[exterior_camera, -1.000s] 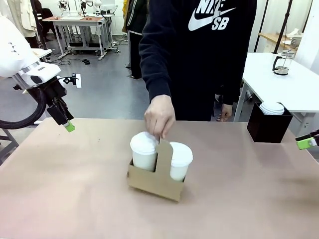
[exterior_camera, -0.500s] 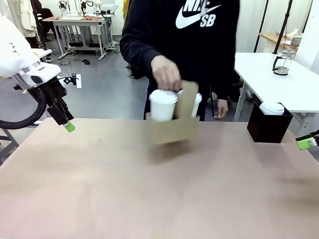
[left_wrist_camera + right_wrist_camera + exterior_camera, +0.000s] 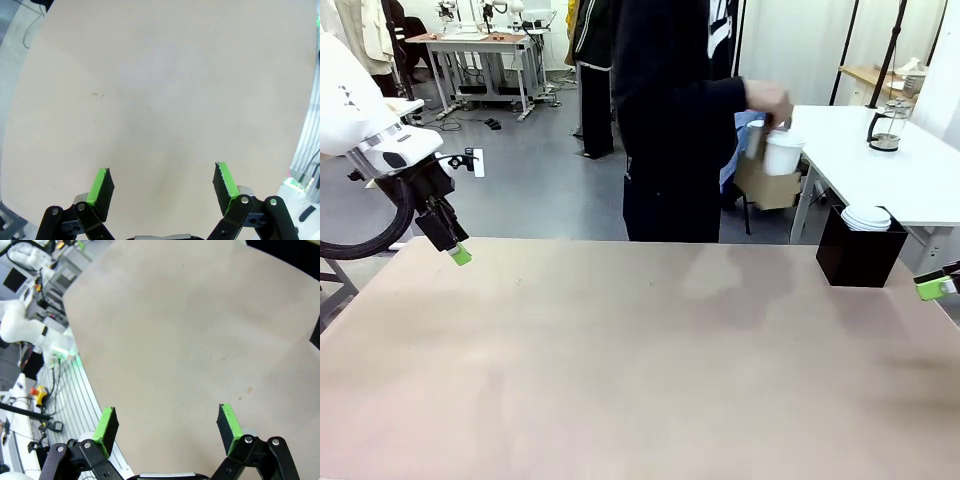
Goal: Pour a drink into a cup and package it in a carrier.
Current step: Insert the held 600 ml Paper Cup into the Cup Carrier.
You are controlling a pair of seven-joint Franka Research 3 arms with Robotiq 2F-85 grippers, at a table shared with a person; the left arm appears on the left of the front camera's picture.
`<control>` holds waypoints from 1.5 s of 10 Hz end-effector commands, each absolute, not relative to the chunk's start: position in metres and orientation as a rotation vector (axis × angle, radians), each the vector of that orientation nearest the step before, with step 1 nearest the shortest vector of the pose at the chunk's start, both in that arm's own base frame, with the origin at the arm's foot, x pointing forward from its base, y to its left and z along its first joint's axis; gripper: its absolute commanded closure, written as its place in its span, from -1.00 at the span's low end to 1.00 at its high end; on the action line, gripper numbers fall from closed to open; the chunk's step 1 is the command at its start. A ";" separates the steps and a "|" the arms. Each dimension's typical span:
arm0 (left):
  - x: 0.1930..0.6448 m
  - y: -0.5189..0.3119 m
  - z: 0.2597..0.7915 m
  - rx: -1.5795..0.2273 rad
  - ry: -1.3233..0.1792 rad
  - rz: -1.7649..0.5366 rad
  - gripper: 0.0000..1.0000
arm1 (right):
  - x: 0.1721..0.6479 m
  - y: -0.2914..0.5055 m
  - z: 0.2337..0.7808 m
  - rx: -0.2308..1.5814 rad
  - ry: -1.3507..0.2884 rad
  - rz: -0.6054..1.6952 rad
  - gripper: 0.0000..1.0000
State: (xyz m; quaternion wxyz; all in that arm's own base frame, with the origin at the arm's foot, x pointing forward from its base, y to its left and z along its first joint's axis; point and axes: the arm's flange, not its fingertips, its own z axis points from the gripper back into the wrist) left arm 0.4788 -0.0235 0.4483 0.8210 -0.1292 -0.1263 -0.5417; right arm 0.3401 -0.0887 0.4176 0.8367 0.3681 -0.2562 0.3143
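Note:
A person standing beyond the table's far edge, near its middle, holds the brown cardboard carrier [image 3: 767, 186] in the air by its handle, off the table. A white lidded cup [image 3: 783, 154] stands in it; the drink is hidden. My left gripper [image 3: 457, 252] hangs over the table's far left corner, well away from the carrier. In the left wrist view this gripper [image 3: 162, 186] is open over bare tabletop. A green fingertip [image 3: 932, 288] of my right gripper shows at the right edge. In the right wrist view that gripper [image 3: 170, 427] is open, with nothing between its fingers.
A black square box [image 3: 858, 256] with white lids [image 3: 867, 216] stands at the table's far right. Behind it a white side table [image 3: 920, 185] carries a glass press jug [image 3: 886, 126]. The brown tabletop [image 3: 640, 360] lies bare between my arms.
The person lifted the carrier with its cups off the middle of the table and carried it up and right, toward the white side table. Neither arm moved.

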 end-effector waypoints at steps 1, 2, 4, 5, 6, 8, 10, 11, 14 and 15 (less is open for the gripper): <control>0.477 -0.024 0.448 -0.282 -0.288 -1.144 -1.00 | 0.339 -0.091 0.417 0.765 -0.536 0.667 -1.00; 0.477 -0.024 0.448 -0.282 -0.288 -1.144 -1.00 | 0.339 -0.091 0.417 0.765 -0.536 0.667 -1.00; 0.477 -0.024 0.448 -0.282 -0.288 -1.144 -1.00 | 0.339 -0.091 0.417 0.765 -0.536 0.667 -1.00; 0.477 -0.024 0.448 -0.282 -0.288 -1.144 -1.00 | 0.339 -0.091 0.417 0.765 -0.536 0.667 -1.00; 0.477 -0.024 0.448 -0.282 -0.288 -1.144 -1.00 | 0.339 -0.091 0.417 0.765 -0.536 0.667 -1.00; 0.477 -0.024 0.448 -0.282 -0.288 -1.144 -1.00 | 0.339 -0.091 0.417 0.765 -0.536 0.667 -1.00; 0.477 -0.024 0.448 -0.282 -0.288 -1.144 -1.00 | 0.339 -0.091 0.417 0.765 -0.536 0.667 -1.00; 0.477 -0.024 0.448 -0.282 -0.288 -1.144 -1.00 | 0.339 -0.091 0.417 0.765 -0.536 0.667 -1.00; 0.477 -0.024 0.448 -0.282 -0.288 -1.144 -1.00 | 0.339 -0.091 0.417 0.765 -0.536 0.667 -1.00; 0.477 -0.024 0.448 -0.282 -0.288 -1.144 -1.00 | 0.339 -0.091 0.417 0.765 -0.536 0.667 -1.00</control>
